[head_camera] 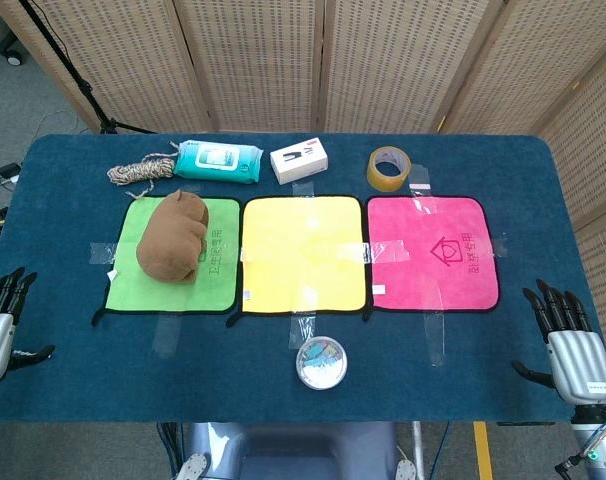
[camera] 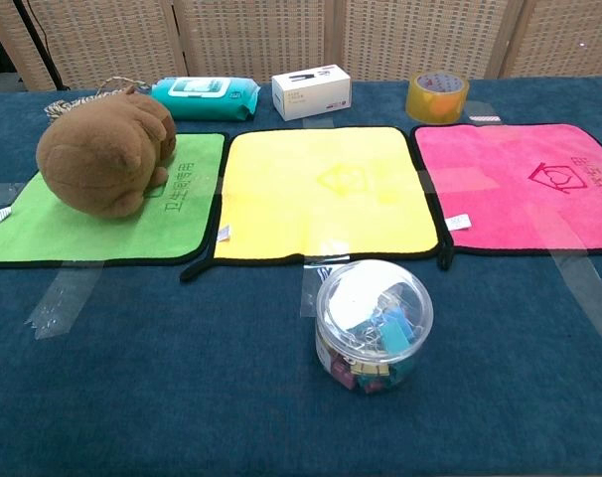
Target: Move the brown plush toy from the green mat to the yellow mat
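The brown plush toy (head_camera: 174, 236) (camera: 106, 148) lies on the green mat (head_camera: 215, 285) (camera: 192, 204), toward its far edge. The yellow mat (head_camera: 303, 255) (camera: 326, 189) lies bare right beside it, in the middle of the row. My left hand (head_camera: 1, 320) hovers at the table's left front edge, fingers apart, holding nothing. Over at the right front edge my right hand (head_camera: 568, 345) is likewise open and empty. Both hands are well away from the toy, and neither appears in the chest view.
A pink mat (head_camera: 433, 250) (camera: 525, 184) lies right of the yellow one. Behind the mats are a twine bundle (head_camera: 138, 170), wipes pack (head_camera: 218, 160), white box (head_camera: 300, 162) and tape roll (head_camera: 389, 168). A clear tub of clips (head_camera: 321, 362) (camera: 374, 323) stands near the front edge.
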{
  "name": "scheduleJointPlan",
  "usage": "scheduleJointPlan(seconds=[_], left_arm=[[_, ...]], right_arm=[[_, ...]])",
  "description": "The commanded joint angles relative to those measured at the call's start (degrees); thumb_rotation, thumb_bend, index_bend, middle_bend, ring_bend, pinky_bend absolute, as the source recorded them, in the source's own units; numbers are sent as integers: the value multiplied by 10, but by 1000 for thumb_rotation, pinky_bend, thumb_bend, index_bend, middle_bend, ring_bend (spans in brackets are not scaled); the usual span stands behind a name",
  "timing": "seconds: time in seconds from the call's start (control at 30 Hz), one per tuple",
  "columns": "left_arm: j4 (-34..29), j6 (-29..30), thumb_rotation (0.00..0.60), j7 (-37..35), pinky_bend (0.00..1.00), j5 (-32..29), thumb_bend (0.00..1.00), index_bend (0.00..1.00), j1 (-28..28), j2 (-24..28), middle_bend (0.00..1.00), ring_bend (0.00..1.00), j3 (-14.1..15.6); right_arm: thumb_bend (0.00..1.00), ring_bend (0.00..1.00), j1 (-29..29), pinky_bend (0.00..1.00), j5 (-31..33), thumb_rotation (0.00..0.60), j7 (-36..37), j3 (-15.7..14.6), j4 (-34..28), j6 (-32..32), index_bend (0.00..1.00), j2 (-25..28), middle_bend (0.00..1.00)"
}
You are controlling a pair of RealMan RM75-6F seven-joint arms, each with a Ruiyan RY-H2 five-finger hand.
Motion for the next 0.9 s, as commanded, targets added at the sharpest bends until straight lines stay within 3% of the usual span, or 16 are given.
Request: scheduleJointPlan(seconds=[0.03,0.23,0.5,0.77,0.9], left_arm=[[0,-2,600,5,0,-1,0,0,-1,-1,0,0,0],[5,-4,600,-19,0,4,0,0,-4,-3,0,0,-2],[49,-29,600,-176,0,53,0,0,-40,-17,0,0,-9],[104,-147,600,-332,0,12,0,0,-124,-43,0,0,-54],[184,-220,600,-386,0,-7,0,0,-182,-81,0,0,-76]], right_arm=[[0,0,1,0,2,600,0,1,3,-2,0,-2,0],[0,0,2,0,-1,600,-5,2,1,0,0,-3,0],[0,0,1,0,5,600,14,6,-11,4,0,5,0],[0,0,12,0,25,600,19,11,-4,-23,0,0,0],[0,0,20,0,37,600,16,16,2,-39,0,-7,0]])
